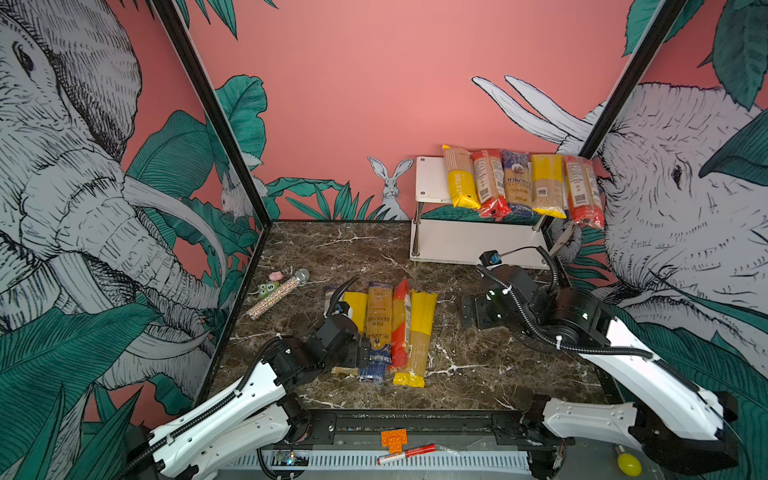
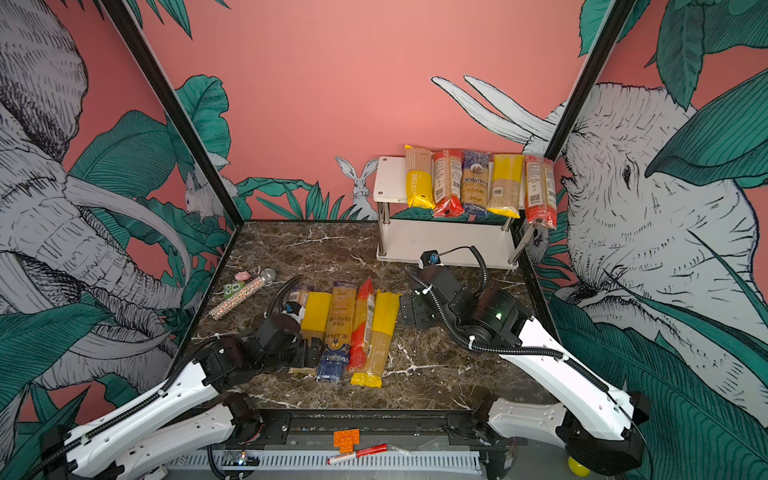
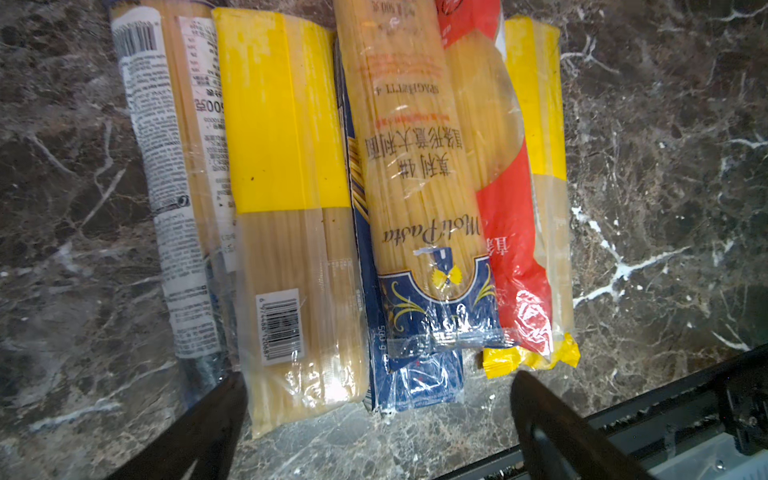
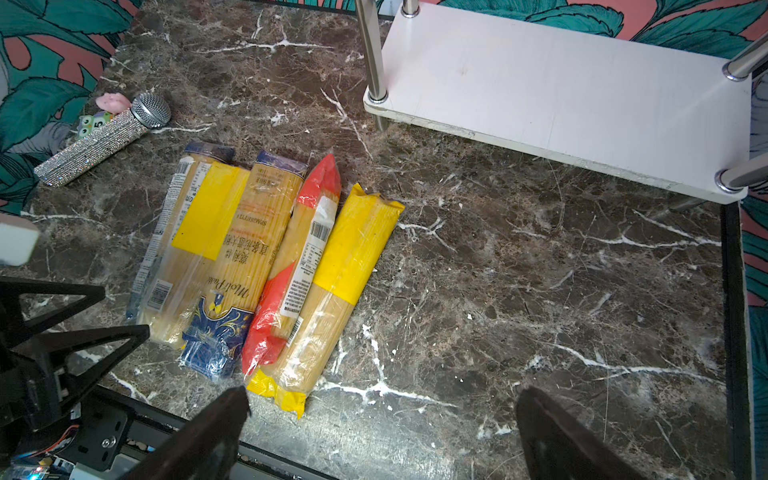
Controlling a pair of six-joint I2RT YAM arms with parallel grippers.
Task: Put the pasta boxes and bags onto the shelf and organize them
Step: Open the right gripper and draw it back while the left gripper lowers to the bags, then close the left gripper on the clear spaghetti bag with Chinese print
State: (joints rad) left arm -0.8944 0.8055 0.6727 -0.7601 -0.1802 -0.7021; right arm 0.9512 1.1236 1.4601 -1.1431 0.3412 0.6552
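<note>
On the marble surface (image 1: 478, 374) the white shelf (image 1: 430, 178) stands at the far right. Its top tier carries a row of 5 pasta packs (image 1: 517, 183) and its lower tier is bare. About 6 loose packs (image 1: 395, 328) lie bunched mid-surface, so roughly half is left. The left tool (image 3: 376, 380) hovers fully spread at their near ends, gripping nothing; the right tool (image 4: 382, 399) is equally wide and empty.

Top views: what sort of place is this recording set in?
Likely a staged robot test booth: printed jungle wall panels, a marble-look tabletop, and a small white shelf holding pasta packs.
</note>
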